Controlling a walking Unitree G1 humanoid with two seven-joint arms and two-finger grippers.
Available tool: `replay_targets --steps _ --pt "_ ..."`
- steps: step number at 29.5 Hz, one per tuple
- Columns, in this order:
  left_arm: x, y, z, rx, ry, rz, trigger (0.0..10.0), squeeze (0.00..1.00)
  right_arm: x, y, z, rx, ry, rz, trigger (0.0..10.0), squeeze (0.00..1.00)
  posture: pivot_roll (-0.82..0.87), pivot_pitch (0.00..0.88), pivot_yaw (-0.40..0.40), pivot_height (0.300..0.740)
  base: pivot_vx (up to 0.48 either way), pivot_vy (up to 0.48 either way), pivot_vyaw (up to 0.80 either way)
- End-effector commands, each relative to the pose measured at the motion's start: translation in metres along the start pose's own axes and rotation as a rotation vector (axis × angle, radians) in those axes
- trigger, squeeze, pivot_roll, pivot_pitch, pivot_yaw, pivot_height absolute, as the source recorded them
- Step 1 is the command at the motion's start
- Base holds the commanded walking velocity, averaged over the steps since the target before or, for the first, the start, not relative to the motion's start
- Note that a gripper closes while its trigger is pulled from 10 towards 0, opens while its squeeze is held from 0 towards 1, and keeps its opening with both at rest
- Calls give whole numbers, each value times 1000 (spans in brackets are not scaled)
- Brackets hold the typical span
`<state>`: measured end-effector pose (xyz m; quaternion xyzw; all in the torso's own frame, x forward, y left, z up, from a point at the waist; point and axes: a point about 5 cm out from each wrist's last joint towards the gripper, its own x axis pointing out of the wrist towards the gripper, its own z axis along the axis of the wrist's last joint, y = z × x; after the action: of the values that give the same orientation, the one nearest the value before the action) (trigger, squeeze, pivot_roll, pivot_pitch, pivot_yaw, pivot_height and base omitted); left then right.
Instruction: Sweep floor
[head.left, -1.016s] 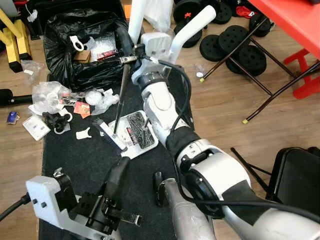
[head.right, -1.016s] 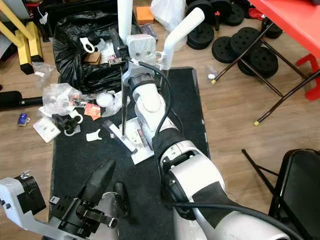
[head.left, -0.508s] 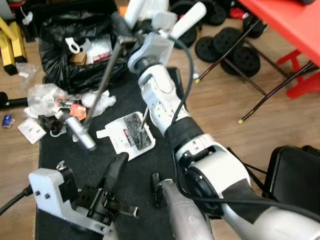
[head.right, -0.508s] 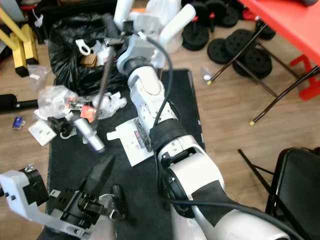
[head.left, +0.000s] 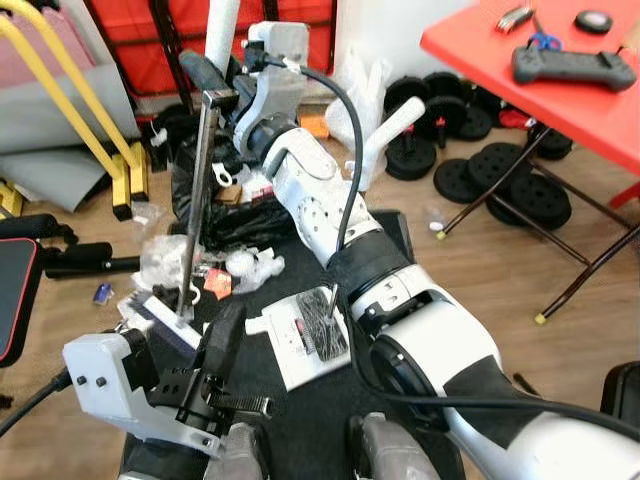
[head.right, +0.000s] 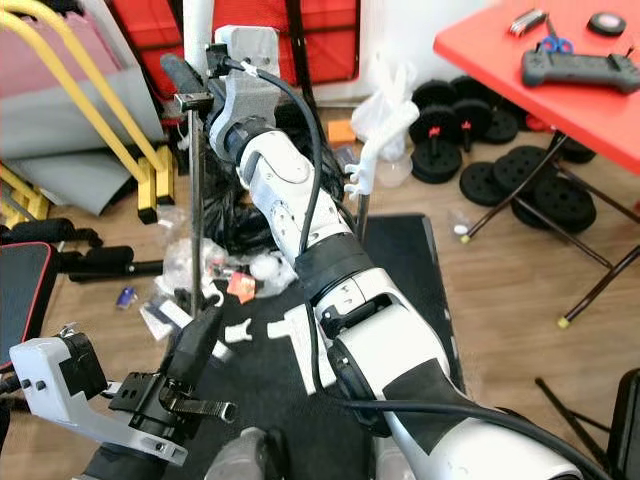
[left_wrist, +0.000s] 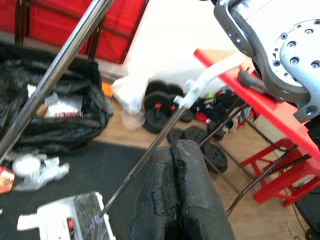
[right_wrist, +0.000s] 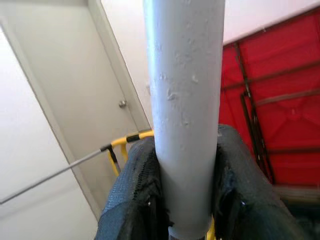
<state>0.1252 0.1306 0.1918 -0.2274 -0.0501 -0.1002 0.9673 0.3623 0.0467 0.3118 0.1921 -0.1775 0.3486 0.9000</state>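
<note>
On your far left, yellow metal tube rails (head.left: 75, 95) stand by the wall above a black padded bench (head.left: 15, 290). Your left hand (left_wrist: 175, 165) hangs low at the near edge of the black floor mat (head.left: 395, 235), its two black fingers clenched together on nothing. Just ahead of it, the thin metal broom pole (head.left: 197, 205) stands nearly upright, its flat head (head.left: 165, 322) resting on the mat's left edge beside a heap of crumpled clear plastic and paper scraps (head.left: 200, 275). Behind that litter sits an open black rubbish bag (head.left: 225, 215). Your right hand (right_wrist: 185, 190) is raised high at the pole's top, grasping a pale grey cylindrical handle (right_wrist: 184, 100) between its fingers. A white dustpan with a dark pile of debris (head.left: 310, 335) lies on the mat near your right arm, its long white handle (head.left: 385, 135) leaning upward. Farther right, black weight plates (head.left: 480, 175) lie on the wooden floor under a red folding table (head.left: 530, 75) carrying a dark controller (head.left: 570, 63)
</note>
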Motion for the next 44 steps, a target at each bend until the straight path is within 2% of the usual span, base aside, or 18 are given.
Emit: replay_targets --steps 1,41,42,44 --pt "-8 -5 0 -13 35 2 10000 0 3 83 -25 284 -97 29 10000 0 -37 345 -173 740 0 0 0" --pt "-8 -5 0 -13 35 2 10000 0 3 83 -25 284 -97 29 10000 0 -37 345 -173 740 0 0 0" --pt "-2 1 -4 -4 27 15 10000 0 5 81 -25 216 19 143 10000 0 -30 0 0 740 0 0 0" --pt "-2 1 -4 -4 27 15 10000 0 5 81 -25 216 19 143 10000 0 -30 0 0 740 0 0 0"
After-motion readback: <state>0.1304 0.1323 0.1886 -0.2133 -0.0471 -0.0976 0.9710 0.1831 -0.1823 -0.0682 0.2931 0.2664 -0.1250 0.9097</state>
